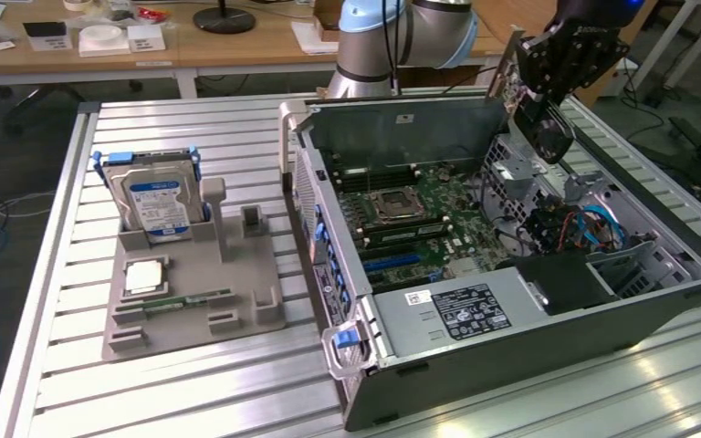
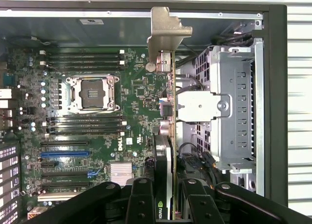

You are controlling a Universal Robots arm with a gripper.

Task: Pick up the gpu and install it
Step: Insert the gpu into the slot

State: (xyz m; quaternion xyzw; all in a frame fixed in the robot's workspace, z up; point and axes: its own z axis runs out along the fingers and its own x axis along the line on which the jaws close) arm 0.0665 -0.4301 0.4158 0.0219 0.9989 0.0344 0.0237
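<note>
Gripper (image 1: 543, 91) (image 2: 168, 197): at about 1 o'clock in the exterior view, hanging over the open computer case; jaws partly closed, pinching the gpu between them, one finger on each face of the card.
Gpu (image 1: 549, 128) (image 2: 168, 117): in the gripper's hold, raised above the case rim and apart from the motherboard. In the wrist view it is seen edge-on, with its silver end bracket (image 2: 165, 31) at the end away from the fingers.
Computer case (image 1: 509, 356): lies on its side with the side panel off, taking up the centre to 4 o'clock of the exterior view.
Inside the case: green motherboard (image 1: 412, 219) (image 2: 141, 92) with a bare CPU socket (image 1: 396, 205) (image 2: 93, 92), a metal drive cage (image 1: 515, 173) (image 2: 234, 112), blue cables (image 1: 594, 224), and a labelled power supply (image 1: 460, 310).
Grey fixture tray (image 1: 193, 319): at 9 o'clock, well apart from the gripper.
In the tray: a hard drive (image 1: 156, 205) standing upright, a CPU chip (image 1: 146, 276) lying flat, and a memory stick (image 1: 186, 299) just beside the chip.
Slatted metal table (image 1: 204, 392): carries both the case and the tray.
</note>
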